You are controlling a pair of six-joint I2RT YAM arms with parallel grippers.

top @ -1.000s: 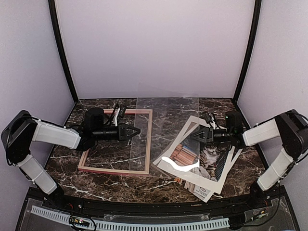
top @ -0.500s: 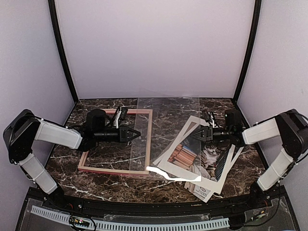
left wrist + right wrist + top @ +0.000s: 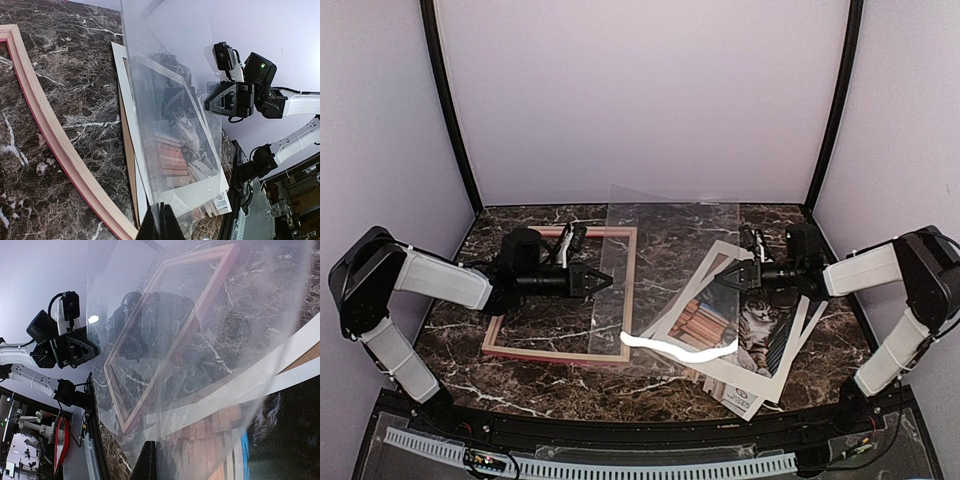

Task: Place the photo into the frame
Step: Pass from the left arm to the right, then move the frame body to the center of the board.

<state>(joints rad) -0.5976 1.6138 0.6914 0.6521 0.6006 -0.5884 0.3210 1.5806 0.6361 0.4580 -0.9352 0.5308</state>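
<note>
The frame (image 3: 550,353) lies flat at left, pale wood side up, with a pink edge showing in the left wrist view (image 3: 45,125). The photo (image 3: 760,330) of the cat and books lies face up at right, partly under a clear sheet (image 3: 670,250). My left gripper (image 3: 608,279) is shut on the sheet's left edge, as the left wrist view (image 3: 161,220) also shows. My right gripper (image 3: 722,281) is shut on the sheet's right edge, also seen in the right wrist view (image 3: 152,460). The sheet hangs tilted between them, above the table.
A brown backing board (image 3: 127,150) and a white printed sheet with a label (image 3: 745,400) lie under the photo. The enclosure's walls stand at the back and sides. The frame's right rail (image 3: 628,290) sits below the sheet's left part.
The clear sheet has tipped down a little; its top edge is lower and the glare along its near edge has shifted left. Both grippers have stayed nearly in place.
</note>
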